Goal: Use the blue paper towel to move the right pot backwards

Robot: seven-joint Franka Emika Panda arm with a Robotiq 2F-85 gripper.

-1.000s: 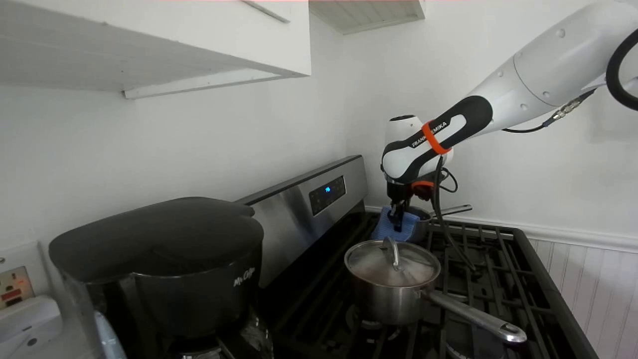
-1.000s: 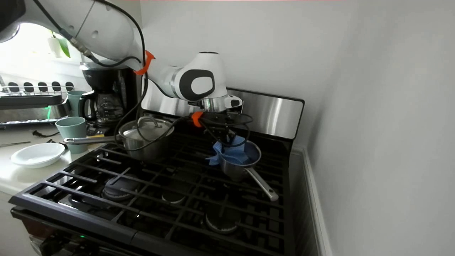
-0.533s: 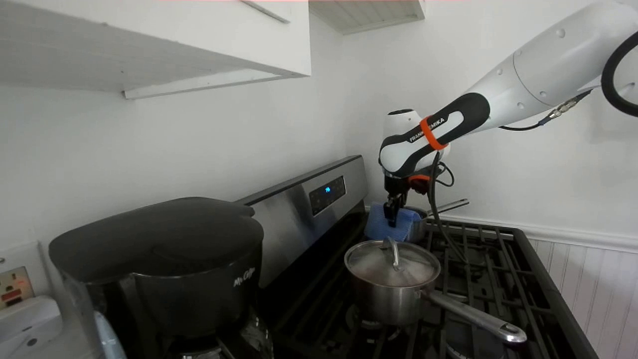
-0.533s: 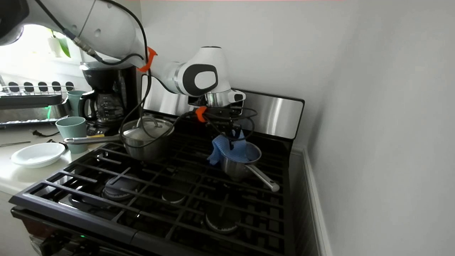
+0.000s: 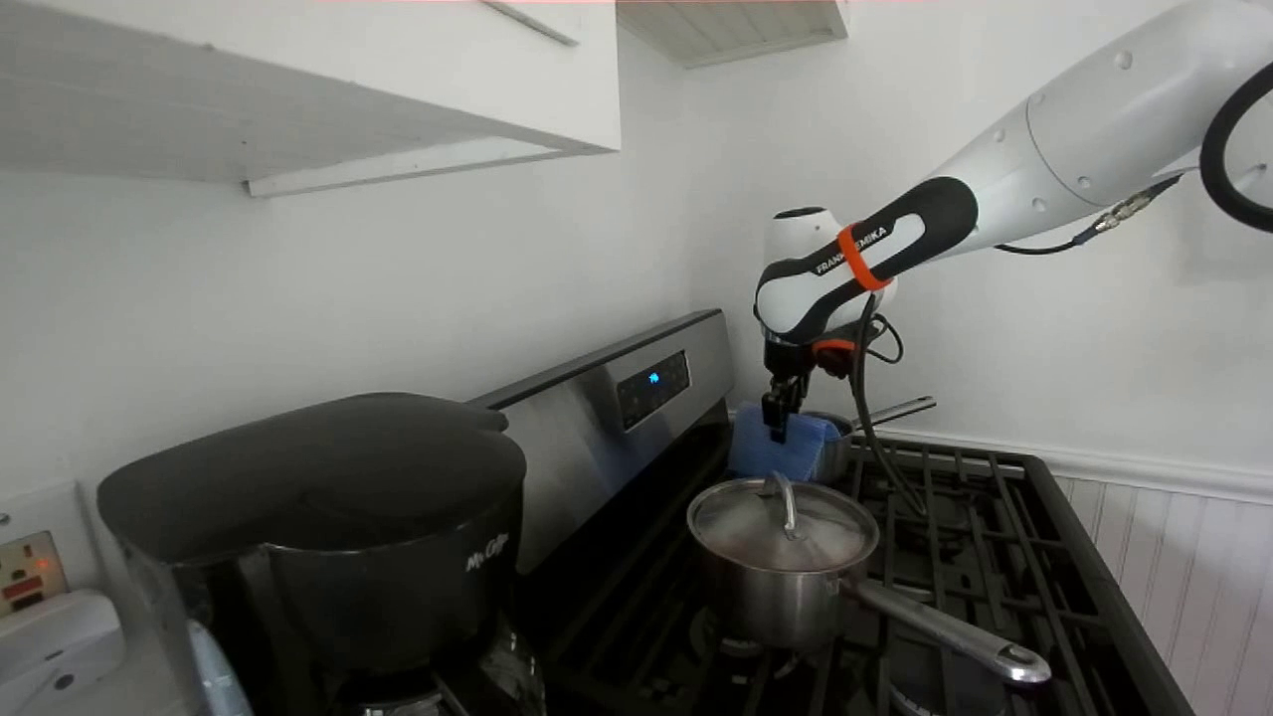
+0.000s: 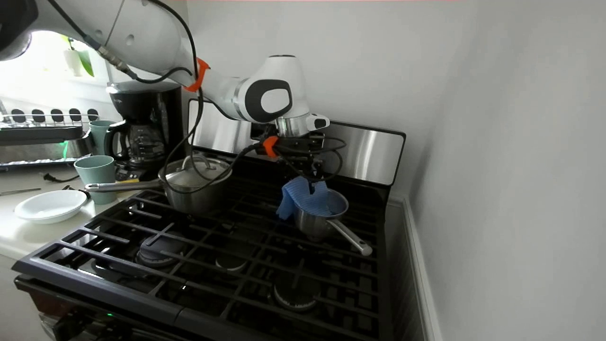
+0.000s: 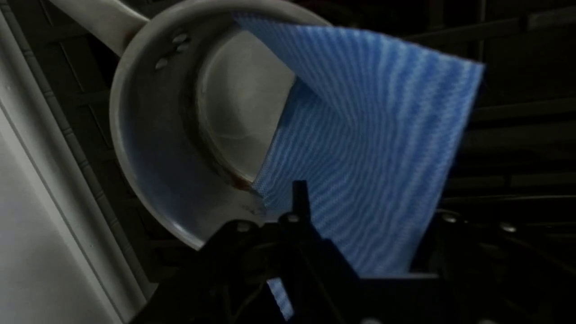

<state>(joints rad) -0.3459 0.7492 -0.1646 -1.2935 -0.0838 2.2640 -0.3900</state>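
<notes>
Right pot: small round stainless-steel saucepan (image 6: 310, 227), upright on the black gas stove (image 6: 203, 265), just in front of the brushed-steel back panel (image 5: 582, 447), near the plain white side wall (image 6: 511, 142). Its long steel handle (image 6: 349, 235) angles forward and toward that wall. Blue paper towel (image 7: 369, 135), wavy lighter stripes, draped over the saucepan's rim: one part down inside, the rest hanging outside, on the side facing the larger lidded stainless-steel pot (image 5: 771, 612). Slim black fingers (image 7: 300, 198) point down at the towel, over the saucepan's rim; spread apart, grip released, towel visible in the gap. Touching it or not, can't tell. White-and-black arm (image 6: 281, 71) with orange straps (image 5: 860, 261) bends down above the saucepan in both exterior views. Larger pot: round lid (image 5: 741, 532) on, long handle (image 5: 945, 628), also at the back of the stove, well apart from the saucepan. Past that pot, farther from the saucepan: black coffee maker (image 6: 142, 104) with glass carafe (image 6: 144, 142), pale green cup (image 6: 94, 173), shallow white bowl (image 6: 52, 208) on pale table (image 6: 26, 239). Wrist view dark around the fingers, outlines hard to read.
</notes>
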